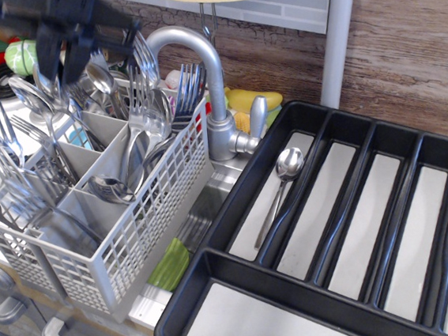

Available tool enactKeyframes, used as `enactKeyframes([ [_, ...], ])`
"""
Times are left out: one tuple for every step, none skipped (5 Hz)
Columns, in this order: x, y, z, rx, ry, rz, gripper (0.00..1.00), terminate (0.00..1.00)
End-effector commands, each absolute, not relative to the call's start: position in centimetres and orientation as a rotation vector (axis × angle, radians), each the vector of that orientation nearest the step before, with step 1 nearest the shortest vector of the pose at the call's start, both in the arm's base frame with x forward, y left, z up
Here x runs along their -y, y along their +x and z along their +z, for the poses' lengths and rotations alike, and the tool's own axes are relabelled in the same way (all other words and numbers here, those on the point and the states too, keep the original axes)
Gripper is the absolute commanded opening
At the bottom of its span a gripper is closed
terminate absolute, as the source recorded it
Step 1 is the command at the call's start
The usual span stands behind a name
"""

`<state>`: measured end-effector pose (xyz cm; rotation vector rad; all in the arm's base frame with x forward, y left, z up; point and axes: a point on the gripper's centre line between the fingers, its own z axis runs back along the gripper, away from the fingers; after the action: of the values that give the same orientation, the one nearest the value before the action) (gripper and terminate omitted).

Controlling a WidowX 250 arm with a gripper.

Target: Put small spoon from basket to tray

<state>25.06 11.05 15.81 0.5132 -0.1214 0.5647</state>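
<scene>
Hovering high over the basket's far-left cells, the gripper hangs, and whether its fingers hold anything I cannot tell for sure. One spoon lies flat in the tray's leftmost long slot.

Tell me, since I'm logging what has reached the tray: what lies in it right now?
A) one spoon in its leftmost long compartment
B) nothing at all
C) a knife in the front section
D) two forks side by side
A: a single shiny spoon lies in the leftmost long compartment of the black tray; the other compartments show bare grey bottoms.
</scene>
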Motion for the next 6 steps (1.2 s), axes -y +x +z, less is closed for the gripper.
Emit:
enactKeyframes([
  [-8.2,27.9,21.3,0.195,0.524,0.512,0.00,0.00],
  [-5.7,30.5,22.1,0.188,0.498,0.527,0.00,0.00],
  [-3.2,32.7,20.6,0.192,0.415,0.583,0.00,0.00],
  [-0.6,33.8,19.2,0.146,0.267,0.705,0.00,0.00],
  [0.6,34.2,18.2,0.196,0.229,0.744,0.00,0.00],
  [0.8,35.1,16.3,0.277,0.169,0.759,0.00,0.00],
])
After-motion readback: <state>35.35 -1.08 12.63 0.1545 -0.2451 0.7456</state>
